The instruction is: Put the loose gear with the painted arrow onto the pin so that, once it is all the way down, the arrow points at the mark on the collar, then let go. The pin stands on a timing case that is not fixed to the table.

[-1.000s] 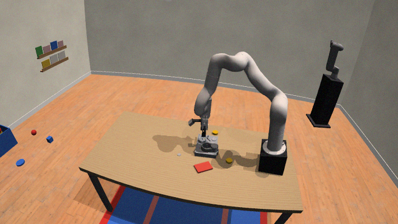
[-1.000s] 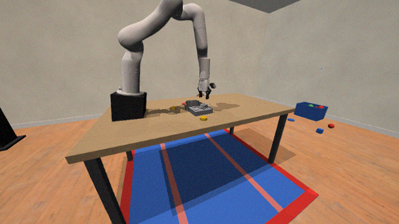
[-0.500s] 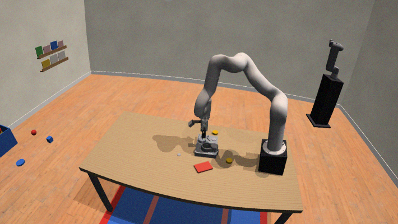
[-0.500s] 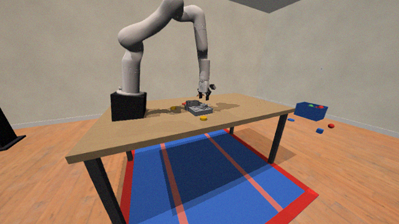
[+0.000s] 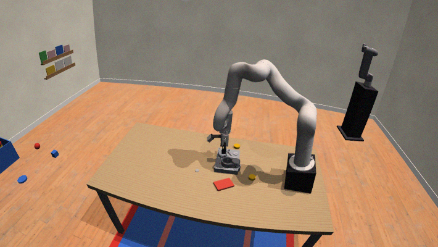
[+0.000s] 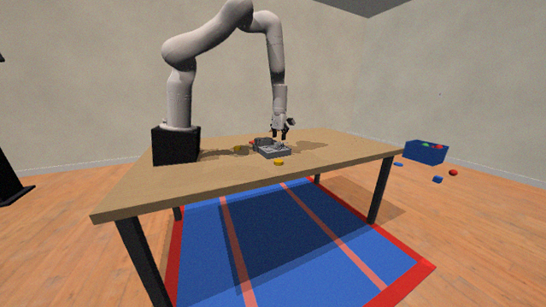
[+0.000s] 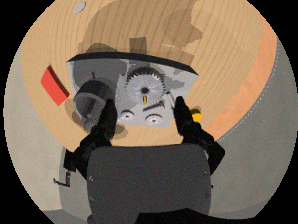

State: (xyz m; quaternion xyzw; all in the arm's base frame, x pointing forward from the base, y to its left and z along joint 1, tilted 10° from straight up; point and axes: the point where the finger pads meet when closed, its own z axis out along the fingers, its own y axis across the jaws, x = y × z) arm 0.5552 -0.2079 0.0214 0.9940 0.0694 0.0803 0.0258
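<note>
The grey timing case stands mid-table and also shows in the exterior view. In the wrist view a pale toothed gear sits on the case plate. A small yellow arrow on it points towards the case's near edge. I cannot tell how far down the pin it sits, nor make out the collar mark. A dark round part sits left of the gear. My gripper hangs just above the case, open and empty. Its fingers straddle the gear's side of the plate without touching it.
A red flat tile lies in front of the case. One yellow disc lies behind the case and another lies to its right front. A small grey disc lies to the left. The arm's black base stands at the right.
</note>
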